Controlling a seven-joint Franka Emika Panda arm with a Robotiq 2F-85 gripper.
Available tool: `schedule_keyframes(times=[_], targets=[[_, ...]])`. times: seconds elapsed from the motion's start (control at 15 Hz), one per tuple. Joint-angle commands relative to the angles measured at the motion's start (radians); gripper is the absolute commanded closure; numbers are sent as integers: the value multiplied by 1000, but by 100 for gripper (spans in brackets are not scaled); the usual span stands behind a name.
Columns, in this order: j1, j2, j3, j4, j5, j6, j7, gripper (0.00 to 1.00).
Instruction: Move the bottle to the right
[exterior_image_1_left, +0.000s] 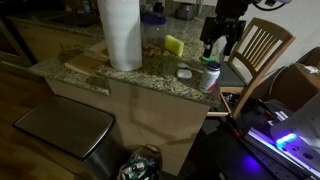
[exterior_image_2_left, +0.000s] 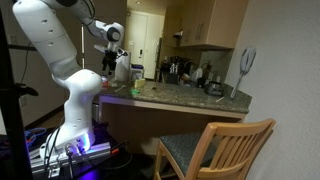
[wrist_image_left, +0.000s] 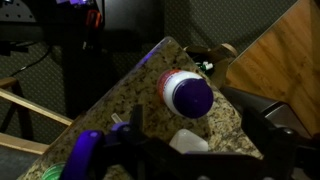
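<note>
The bottle (exterior_image_1_left: 210, 75) is small and pale with a reddish label band and a dark cap. It stands upright near the corner edge of the granite counter (exterior_image_1_left: 150, 75). In the wrist view I look down on its purple cap (wrist_image_left: 187, 93). My gripper (exterior_image_1_left: 218, 47) hangs open and empty a little above the bottle, not touching it. In the wrist view its two dark fingers (wrist_image_left: 190, 125) spread wide on either side. In an exterior view the gripper (exterior_image_2_left: 112, 57) is over the counter's near end; the bottle is visible just below it.
A small flat white disc (exterior_image_1_left: 184, 72) lies beside the bottle and shows in the wrist view (wrist_image_left: 190, 142). A tall paper towel roll (exterior_image_1_left: 120, 35) and a yellow sponge (exterior_image_1_left: 174, 45) stand further along. A wooden chair (exterior_image_1_left: 262, 50) is close to the counter corner.
</note>
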Motion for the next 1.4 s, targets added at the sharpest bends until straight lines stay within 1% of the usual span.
schedule_keyframes(times=[0.0,0.07,0.2,0.53,0.6,0.67,0.73,0.87,0.93,1.0,1.07,1.13,1.2,1.27,1.33], targets=[[5,1,-2,-2,-3,11,2,0],[5,1,-1,-4,-3,17,3,0],[15,9,-15,8,4,-30,-31,0],[14,15,-19,24,-9,-121,-51,0],[15,12,-20,21,2,-115,-58,0],[12,2,-12,6,7,-57,-60,0],[8,1,-6,6,-1,-80,-33,0],[9,0,-7,6,-1,-71,-36,0],[-8,111,-54,204,-36,-239,-87,0],[-10,118,-53,224,-36,-252,-86,0],[-10,133,-50,279,-59,-290,-101,0],[-17,151,-42,343,-82,-304,-80,0],[-17,182,-43,408,-94,-324,-90,0],[-20,221,-38,471,-101,-357,-68,0],[-19,246,-28,506,-112,-392,-43,0]])
